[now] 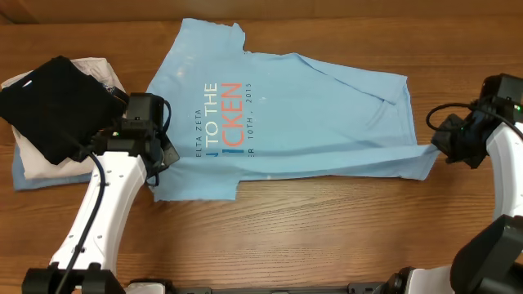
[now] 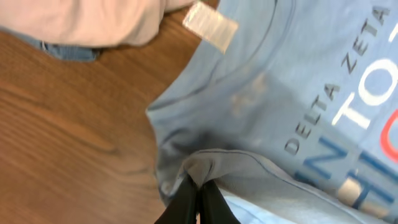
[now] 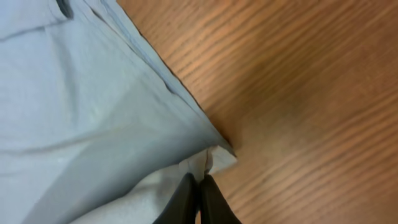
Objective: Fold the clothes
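The sky-blue T-shirt (image 1: 286,114) lies across the middle of the wooden table, print up, partly folded along its near side. My left gripper (image 1: 159,155) is shut on the shirt's fabric near the collar end; the left wrist view shows the pinched fold (image 2: 205,168) between the black fingers (image 2: 198,190). My right gripper (image 1: 437,143) is shut on the shirt's hem corner at the right end; the right wrist view shows that corner (image 3: 214,158) pinched between the fingers (image 3: 199,186).
A pile of folded garments stands at the left: a black one (image 1: 53,106) on top of a cream one (image 1: 41,159), over a blue one (image 1: 24,181). Bare wooden table (image 1: 327,237) lies in front of the shirt.
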